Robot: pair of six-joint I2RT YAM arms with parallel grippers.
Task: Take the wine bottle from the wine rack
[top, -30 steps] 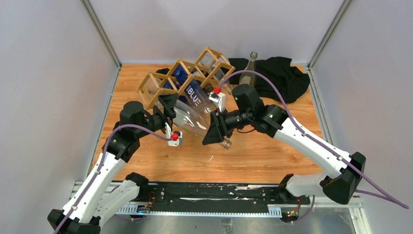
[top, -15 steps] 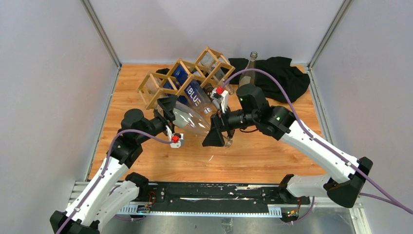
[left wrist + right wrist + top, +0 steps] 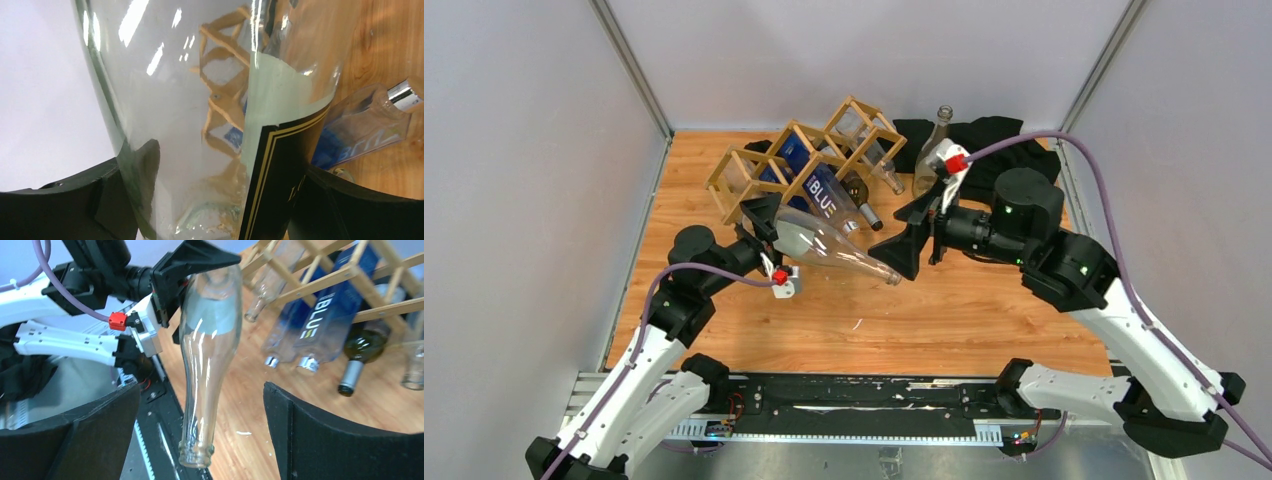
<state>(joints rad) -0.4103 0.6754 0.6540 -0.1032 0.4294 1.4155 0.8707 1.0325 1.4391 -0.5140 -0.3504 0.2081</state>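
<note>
Wine bottle (image 3: pixel 834 250) is out of the wine rack (image 3: pixel 325 279). It lies in the air over the middle of the surface (image 3: pixel 924 320), fat end toward the left edge, neck sloping down toward the near right. The rack stands tipped at the far left. It holds a blue bottle (image 3: pixel 819 195), a dark bottle (image 3: pixel 861 200) and some clear ones.

Left jaws: clamped on the bottle's fat end, one pad on each side of the glass, as the left wrist view shows.
Right jaws: spread wide, holding nothing. The bottle's mouth sits at their opening, with no contact that I can see.

Handling, my reading:
- Clear glass and apparently empty, so probably fairly light, but rigid and breakable.
- The wall is smooth and curved, so likely slippery under the pads. The black label edge may give a little more bite.
- The grip is at one end with the long neck hanging free, so the bottle could pivot or slide in the pads.
- The best second hold would be the narrow neck, just behind the lip, where the jaws can wrap it.
- Set it down gently, because a knock on the wood could chip the mouth.

A black cloth (image 3: pixel 999 155) and an upright bottle (image 3: pixel 934 150) sit at the far right corner.
</note>
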